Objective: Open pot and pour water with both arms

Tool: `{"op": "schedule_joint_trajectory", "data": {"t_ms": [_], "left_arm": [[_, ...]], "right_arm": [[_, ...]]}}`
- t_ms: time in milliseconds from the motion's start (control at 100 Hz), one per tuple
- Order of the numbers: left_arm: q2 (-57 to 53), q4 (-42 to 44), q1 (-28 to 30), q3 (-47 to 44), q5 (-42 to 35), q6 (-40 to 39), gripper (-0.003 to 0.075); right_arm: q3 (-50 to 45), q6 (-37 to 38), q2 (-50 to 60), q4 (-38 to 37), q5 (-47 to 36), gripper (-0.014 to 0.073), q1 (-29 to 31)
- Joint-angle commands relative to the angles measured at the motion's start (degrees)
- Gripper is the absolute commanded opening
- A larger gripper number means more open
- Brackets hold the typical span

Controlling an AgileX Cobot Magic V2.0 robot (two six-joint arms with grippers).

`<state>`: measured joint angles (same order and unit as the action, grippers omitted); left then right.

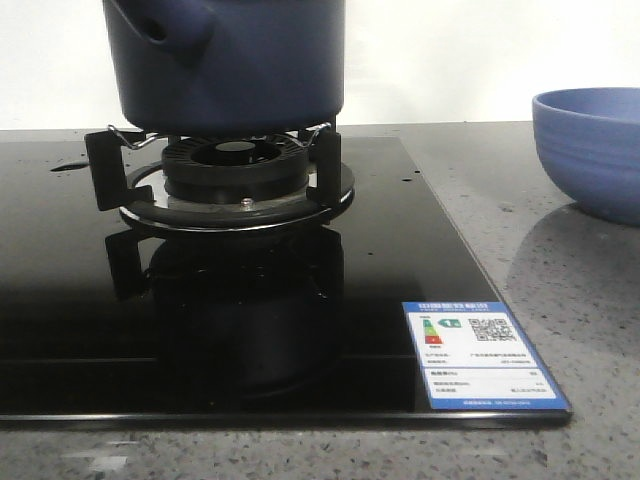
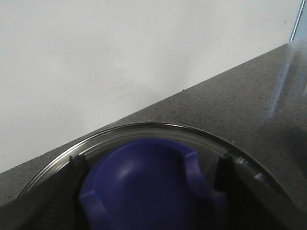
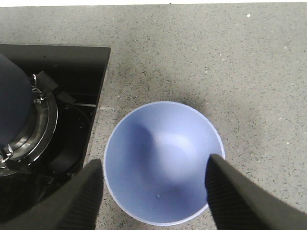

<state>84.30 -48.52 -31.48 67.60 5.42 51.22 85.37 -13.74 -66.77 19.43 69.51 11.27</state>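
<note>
Pot (image 1: 230,65): dark blue, sitting on the burner (image 1: 236,165) of the black stove (image 1: 200,330); its stub (image 1: 150,25) points toward the front left. In the right wrist view only a dark edge of it shows, well off to one side of the jaws.
Lid (image 2: 158,136): glass with a metal rim, lying under the left gripper.
Knob (image 2: 144,187): blue, between the left fingers (image 2: 64,196).
Left gripper (image 2: 146,191): jaws stand on either side of the knob, close against it; whether they clamp it I cannot tell.
Right gripper (image 3: 156,196): jaws spread wide, nothing between them but air.
Bowl (image 3: 163,160): light blue, on the grey counter (image 3: 230,62), straight below the right jaws, its rim spanning the gap between them.
Label (image 1: 482,352): blue and white sticker on the stove's front right corner.
</note>
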Motion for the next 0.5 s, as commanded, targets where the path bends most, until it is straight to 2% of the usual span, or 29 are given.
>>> {"op": "schedule_joint_trajectory", "data": {"t_ms": [0, 180, 490], "left_arm": [[-2.13, -1.01, -0.22, 2.25, -2.55, -0.11, 0.0547], [-5.19, -1.16, -0.22, 2.25, -1.85, -0.11, 0.0547], [-19.58, 1.36, -0.22, 2.25, -1.60, -0.11, 0.0542]], "right_arm": [[1.88, -0.65, 1.19, 1.49, -2.62, 0.0419, 0.37], [1.88, -0.65, 1.19, 1.49, -2.51, 0.0419, 0.37], [1.88, -1.28, 1.19, 3.93, -3.91, 0.0419, 0.37]]}}
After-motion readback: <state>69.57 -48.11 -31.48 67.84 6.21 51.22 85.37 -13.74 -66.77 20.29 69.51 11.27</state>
